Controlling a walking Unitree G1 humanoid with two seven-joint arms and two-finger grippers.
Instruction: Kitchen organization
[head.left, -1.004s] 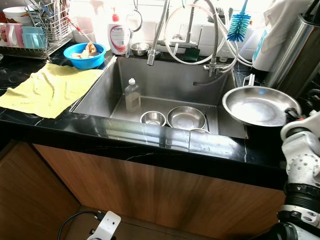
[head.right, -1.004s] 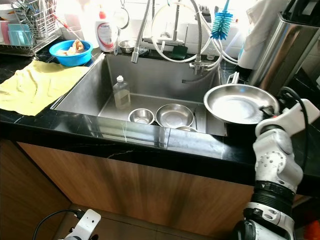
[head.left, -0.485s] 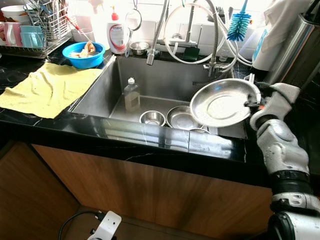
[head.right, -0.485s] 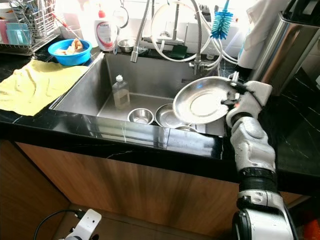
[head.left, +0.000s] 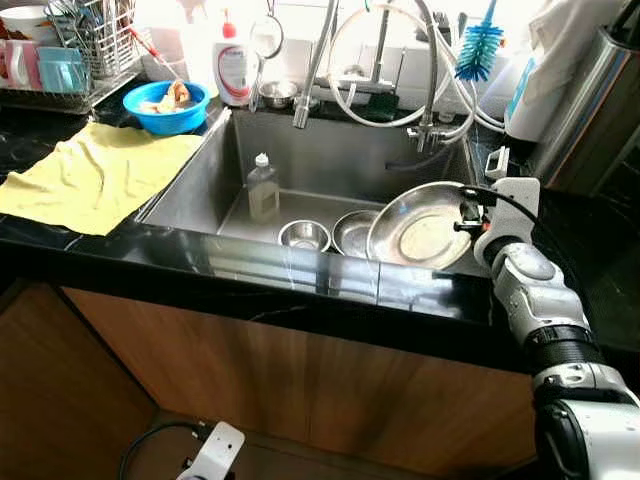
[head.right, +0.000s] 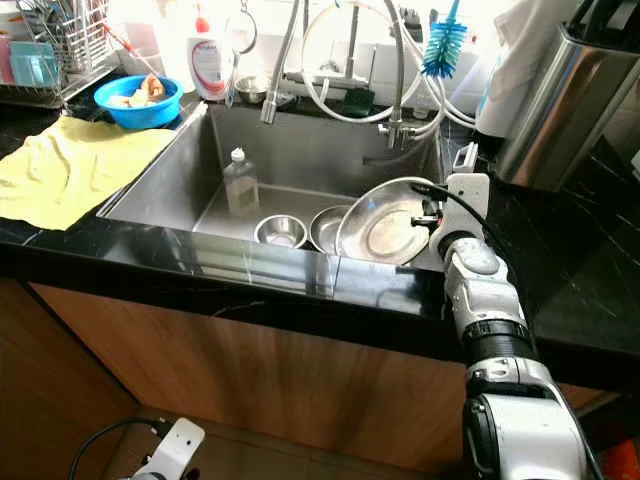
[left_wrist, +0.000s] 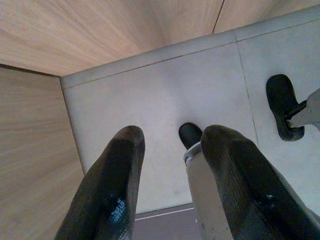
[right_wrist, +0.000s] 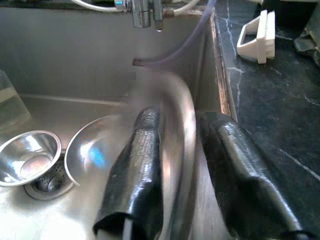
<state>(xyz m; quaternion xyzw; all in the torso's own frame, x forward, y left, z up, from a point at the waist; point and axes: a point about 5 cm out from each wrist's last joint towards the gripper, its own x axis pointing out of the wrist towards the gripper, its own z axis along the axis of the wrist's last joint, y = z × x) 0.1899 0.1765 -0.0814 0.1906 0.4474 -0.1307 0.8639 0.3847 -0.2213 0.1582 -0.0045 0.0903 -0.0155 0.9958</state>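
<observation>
My right gripper (head.left: 468, 213) is shut on the rim of a round steel plate (head.left: 422, 226). It holds the plate tilted steeply on edge, low in the right part of the sink (head.left: 330, 150), partly over a larger steel bowl (head.left: 352, 231). In the right wrist view the blurred plate rim (right_wrist: 181, 145) runs between the two black fingers (right_wrist: 141, 160). A small steel bowl (head.left: 306, 236) and a clear bottle (head.left: 263, 188) stand on the sink floor. My left gripper (left_wrist: 172, 136) hangs open above a pale tiled floor, beside the wooden cabinet.
A yellow cloth (head.left: 95, 173) lies on the black counter at the left, with a blue bowl (head.left: 167, 103) and a dish rack (head.left: 75, 55) behind it. Faucet hoses (head.left: 385, 60) and a blue brush (head.left: 478, 45) hang over the sink. A tall steel container (head.left: 590, 105) stands at the right.
My right arm has swung the steel plate from flat over the right counter leftward and down into the sink, tipping it on edge. The camera has barely shifted.
</observation>
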